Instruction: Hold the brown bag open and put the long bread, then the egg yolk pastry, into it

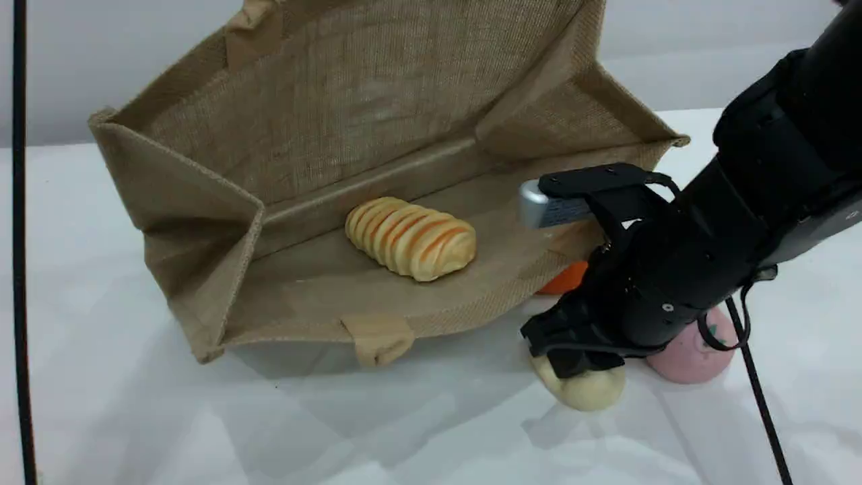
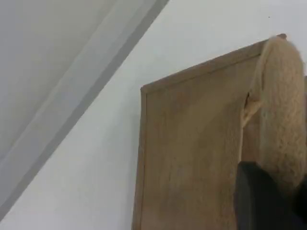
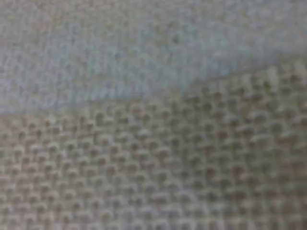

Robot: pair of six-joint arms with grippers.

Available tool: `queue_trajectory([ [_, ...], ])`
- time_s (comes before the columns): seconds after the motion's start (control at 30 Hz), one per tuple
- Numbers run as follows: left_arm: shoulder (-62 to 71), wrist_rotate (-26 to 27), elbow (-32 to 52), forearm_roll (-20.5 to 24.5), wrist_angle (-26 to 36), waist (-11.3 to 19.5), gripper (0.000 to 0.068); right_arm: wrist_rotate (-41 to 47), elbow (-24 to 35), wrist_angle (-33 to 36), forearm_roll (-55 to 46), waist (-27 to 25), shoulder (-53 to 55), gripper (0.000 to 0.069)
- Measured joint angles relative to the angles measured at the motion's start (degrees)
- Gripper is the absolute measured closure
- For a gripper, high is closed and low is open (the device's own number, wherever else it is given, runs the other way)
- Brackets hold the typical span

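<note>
The brown bag [image 1: 323, 121] lies on its side with its mouth held open toward the camera. The long bread [image 1: 411, 239] rests inside it on the lower wall. In the left wrist view my left gripper [image 2: 268, 191] is shut on the bag's beige handle [image 2: 280, 110]; this arm is outside the scene view. My right gripper [image 1: 576, 360] is down at the table to the right of the bag, shut on the top of the egg yolk pastry [image 1: 592, 391]. The right wrist view is filled by blurred woven bag fabric [image 3: 153, 167].
A pink ball [image 1: 693, 353] sits just behind the right arm, and an orange fruit shape [image 1: 566, 279] peeks out between the arm and the bag's edge. A black cable [image 1: 20, 269] runs down the far left. Another cable [image 1: 761, 397] hangs from the right arm.
</note>
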Motion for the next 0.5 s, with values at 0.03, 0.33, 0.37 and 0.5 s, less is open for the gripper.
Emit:
queue_trajectory([
  [0.03,0.0,0.0,0.0,0.0,0.0,0.0,0.0592,0.0,0.15,0.05,-0.06,0.0,-0.53,0.0612],
  [0.33,0.0,0.0,0.0,-0.05,-0.05,0.0,0.0592,0.02,6.21,-6.32,-0.06,0.05,-12.69,0.063],
  [0.37,0.0,0.0,0.0,-0.05,-0.05,0.0,0.0592,0.02,7.36,-6.46,-0.06,0.05,-14.89,0.063],
  [0.5,0.0,0.07,0.0,-0.05,-0.05,0.0,0.0592,-0.04,11.53,-6.28,-0.06,0.05,-22.47,0.0633],
])
